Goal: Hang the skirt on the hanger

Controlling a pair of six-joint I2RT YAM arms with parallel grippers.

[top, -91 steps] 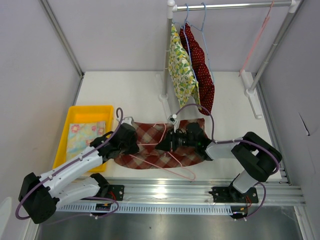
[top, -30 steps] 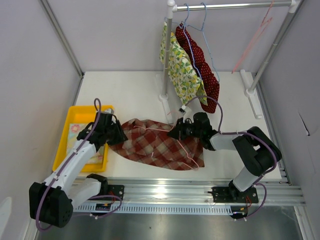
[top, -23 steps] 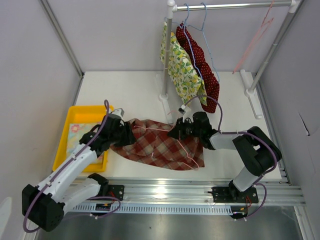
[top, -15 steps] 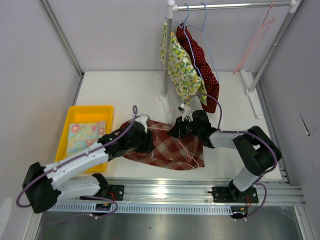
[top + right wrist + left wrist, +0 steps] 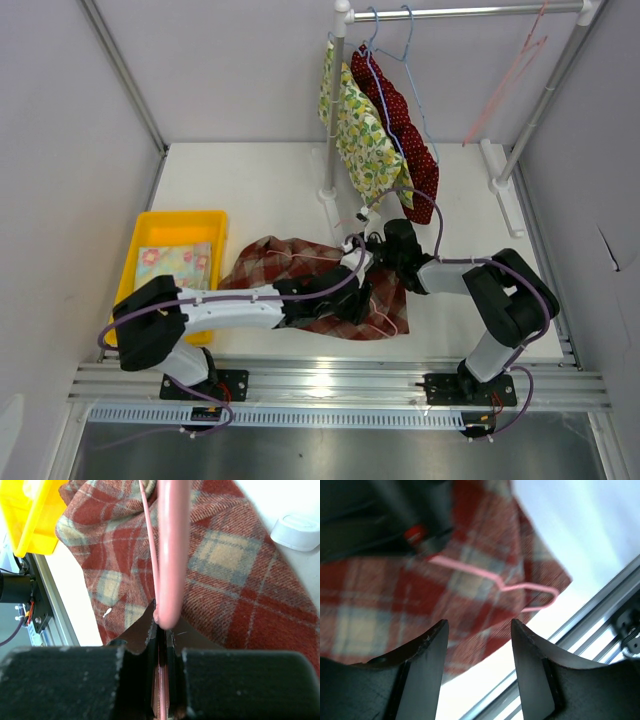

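The left arm (image 5: 240, 300) lies low across the table (image 5: 250, 190), stretched from its base at the near left edge rightward until its wrist is over the near half of the plaid skirt (image 5: 262, 262). The left gripper (image 5: 480, 665) points down at the cloth with its jaws standing well apart; nothing sits between them, and whether the tips touch the fabric cannot be told. The right arm (image 5: 500, 290) folds back from its base and reaches left, so that both wrists crowd together above the middle of the skirt. The right gripper (image 5: 161, 625) is pinched tight on the thin wire of the pink hanger (image 5: 172, 555), which runs away from the fingers over the cloth. The skirt lies rumpled on the table, just right of the yellow tray (image 5: 175, 218), with the hanger resting on top of it; one bent end of the wire shows near the skirt's near right corner. From above, the left forearm and both wrists cover much of the skirt's centre, so how the hanger meets the waistband is hidden. In the left wrist view a dark blurred mass with a red spot fills the upper left, too soft to identify. The right wrist view shows the skirt's edges on the left and at the upper right.
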